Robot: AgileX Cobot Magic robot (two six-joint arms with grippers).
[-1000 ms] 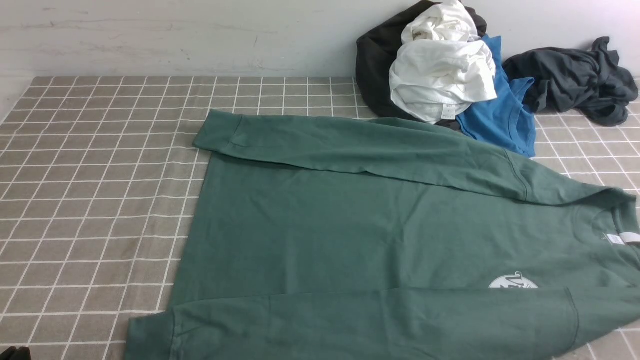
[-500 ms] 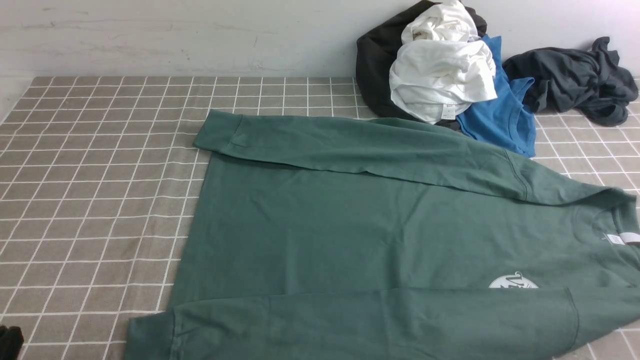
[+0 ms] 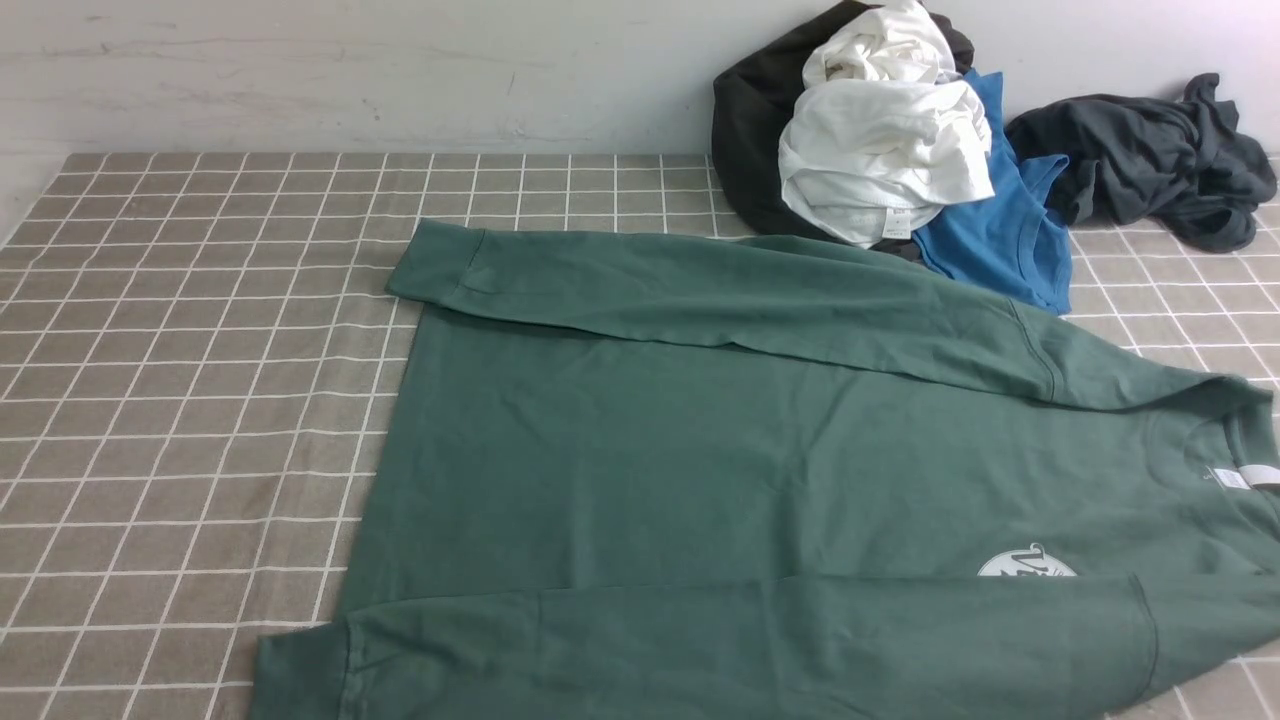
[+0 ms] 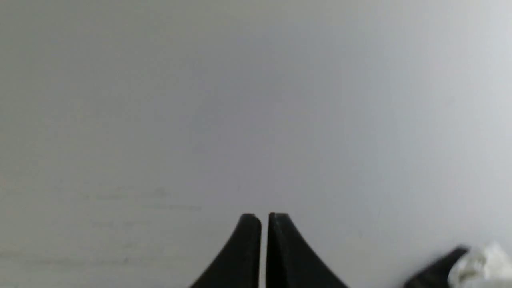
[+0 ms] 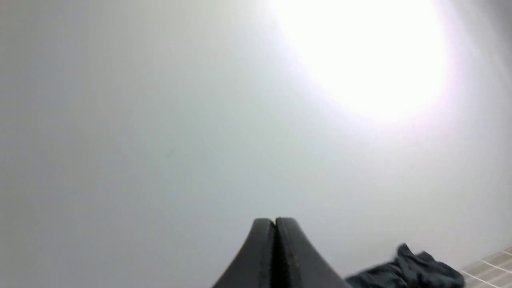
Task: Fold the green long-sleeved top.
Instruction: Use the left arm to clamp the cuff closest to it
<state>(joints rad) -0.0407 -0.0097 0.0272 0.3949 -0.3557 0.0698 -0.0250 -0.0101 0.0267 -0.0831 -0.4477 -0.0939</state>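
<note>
Left claw (image 4: pixel 264 217): shut bar a hairline slit, gripping nothing, aimed at bare pale wall (image 4: pixel 200 100). Ahead of it, off toward the other arm's side, blurred edges of black garment (image 4: pixel 436 268) and white bundle (image 4: pixel 484 260).

Right claw (image 5: pixel 275 220): shut tight, likewise empty, also facing wall. Just beyond its tips, charcoal garment (image 5: pixel 404 268) and a corner of checked bench (image 5: pixel 492 264).

Green long-sleeved top (image 3: pixel 700 460): one, flat on bench, chest up, clear of both claws and gripped by neither. Hem toward left claw's side, collar toward right claw's side, with white neck label (image 3: pixel 1232 478) and round chest print (image 3: pixel 1025 567) at that end. Two sleeves, far sleeve (image 3: pixel 700 290) and near sleeve (image 3: pixel 700 650), each laid along the body, cuffs at the hem end.

Beyond the top, against the wall, left to right: one black garment, white bundle heaped on it (number of pieces unclear), one blue T-shirt (image 3: pixel 1000 230), one charcoal garment against the blue T-shirt. Black garment and blue T-shirt just beside or touching far sleeve; cannot tell which.
</note>
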